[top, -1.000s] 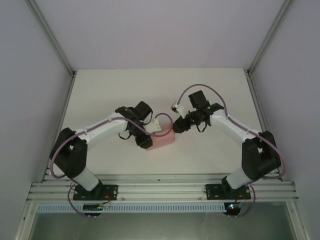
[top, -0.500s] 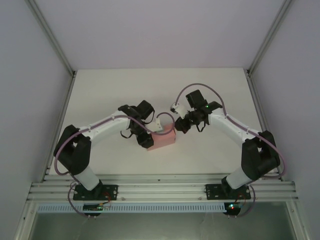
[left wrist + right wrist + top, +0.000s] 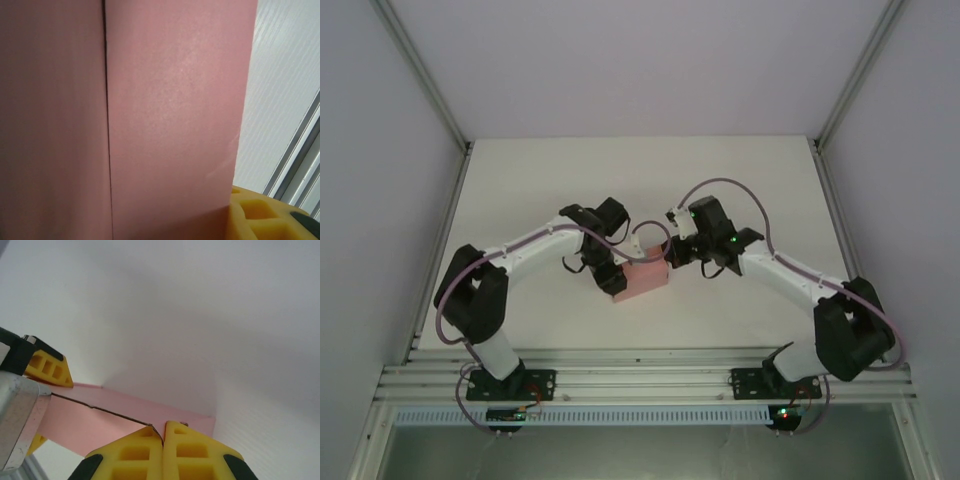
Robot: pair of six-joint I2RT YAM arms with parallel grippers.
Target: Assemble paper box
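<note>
roughly at the middle of the worktop, a little towards the near edge, lies the paper box, a small salmon-pink carton with some height to it, folded into shape. both arms reach inward to it from their bases on the metal rail.

the left gripper is at the box's left end. in the right wrist view, one of its yellow pads sits on the far side of the card. a second bit of yellow shows just below the card's near edge, so its jaws are pinching the box between them. in the left wrist view the pink card stands right up against the lens. a thin dark seam runs straight down it, and one yellow pad touches its lower right corner. white worktop and a strip of metal framing show beyond the card's right edge.

the right gripper is at the box's far right corner. its two yellow fingertips are pressed together with no gap between them, and the tips touch the near edge of the pink card, where a thin dark fold line ends. i cannot tell whether a sliver of card is caught between them.

a purple cable loops above the box between the two wrists.
</note>
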